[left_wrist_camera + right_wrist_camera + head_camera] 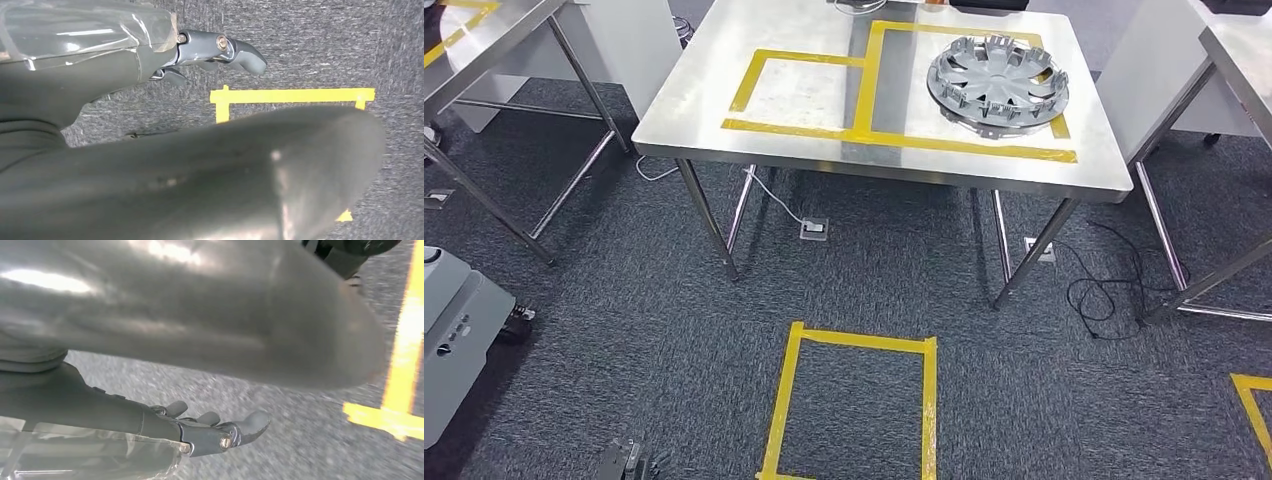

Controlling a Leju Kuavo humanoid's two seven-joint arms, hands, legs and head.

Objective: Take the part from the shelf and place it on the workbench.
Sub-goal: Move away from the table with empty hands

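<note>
I see the part [999, 83] lying flat on the counter [804, 140], inside the taped outline. Both my left hand [220, 50] and right hand [220, 432] hang over the floor, fingers loosely apart, holding nothing. I judge placement done.

- Silver-grey wheel cover [998, 82], round with many spokes and clips around the rim, lying flat.
- Resting on the steel bench [804, 100], right side, inside the larger yellow-taped square, overlapping the tape at its right edge.

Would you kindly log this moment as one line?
silver wheel cover: on steel workbench, inside yellow tape | left hand: empty | right hand: empty
</note>
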